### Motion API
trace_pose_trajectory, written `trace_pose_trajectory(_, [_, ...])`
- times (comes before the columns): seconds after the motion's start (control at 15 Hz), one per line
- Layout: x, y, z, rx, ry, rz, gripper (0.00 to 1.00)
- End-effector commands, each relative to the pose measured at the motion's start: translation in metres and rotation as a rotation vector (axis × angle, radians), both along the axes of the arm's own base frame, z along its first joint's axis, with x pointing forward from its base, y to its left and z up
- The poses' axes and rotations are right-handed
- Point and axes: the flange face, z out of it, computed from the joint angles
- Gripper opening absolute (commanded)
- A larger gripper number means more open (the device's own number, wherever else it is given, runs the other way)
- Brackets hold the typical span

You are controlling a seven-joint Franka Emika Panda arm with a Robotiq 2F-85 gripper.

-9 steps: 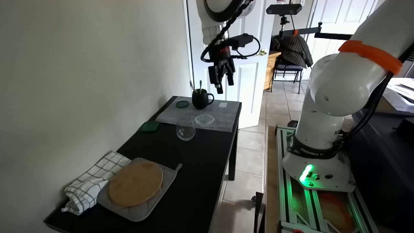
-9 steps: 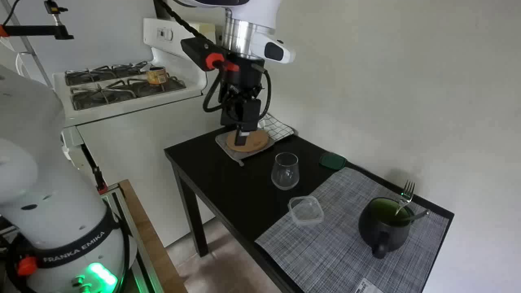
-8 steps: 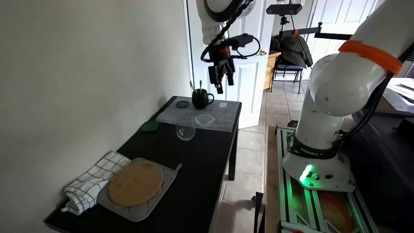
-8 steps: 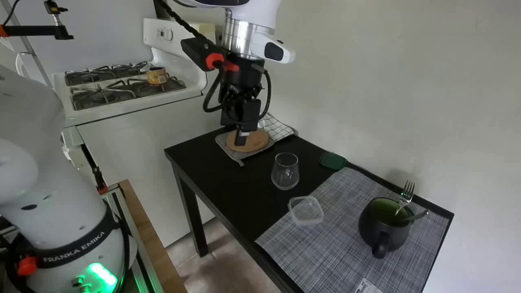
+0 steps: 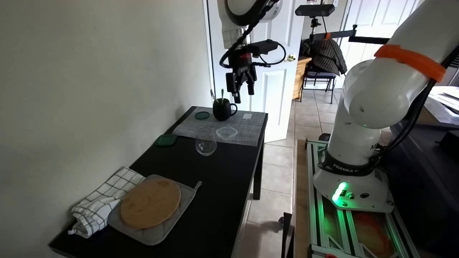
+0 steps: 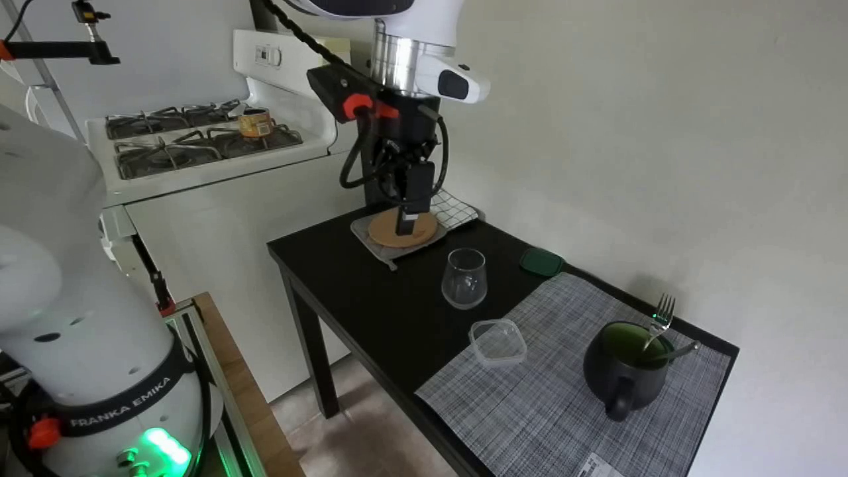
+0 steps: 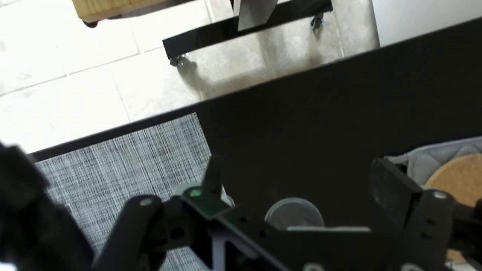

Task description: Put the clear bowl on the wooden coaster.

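Note:
The clear bowl, a small squarish clear plastic container, sits on the grey woven placemat's edge in both exterior views (image 5: 226, 133) (image 6: 498, 342). In the wrist view it is mostly hidden behind a finger. The wooden coaster, a flat round tan disc, lies on a grey quilted mat at the table's far end from the placemat (image 5: 150, 203) (image 6: 384, 232); part of it shows at the wrist view's right edge (image 7: 461, 177). My gripper is open and empty, high above the table (image 5: 244, 94) (image 6: 405, 223); its fingers are wide apart in the wrist view (image 7: 303, 177).
A clear stemless glass stands beside the bowl, towards the coaster (image 5: 206, 143) (image 6: 464, 278) (image 7: 295, 212). A dark mug with utensils (image 6: 626, 374) stands on the placemat (image 6: 530, 404). A green lid (image 6: 542, 262) and checkered cloth (image 5: 107, 200) lie along the wall.
My gripper has shifted a little towards the wall, leftwards in one exterior view and rightwards in another. It stays open. The bowl, glass and coaster have not moved.

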Motion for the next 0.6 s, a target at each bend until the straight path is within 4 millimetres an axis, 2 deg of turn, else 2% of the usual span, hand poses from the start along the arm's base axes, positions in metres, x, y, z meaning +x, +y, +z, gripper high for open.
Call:
trace_pose_trajectory(0.0, [0.025, -0.016, -0.02, -0.03, -0.107, -0.137, 1.0])
trace_pose_trajectory(0.2, [0.041, -0.04, -0.046, -0.094, -0.156, -0.207, 1.0])
trace_pose_trajectory(0.47, [0.028, -0.094, -0.099, -0.033, -0.044, -0.238, 1.0])
trace_pose_trajectory(0.53, [0.031, -0.07, -0.076, -0.061, -0.098, -0.217, 1.0])
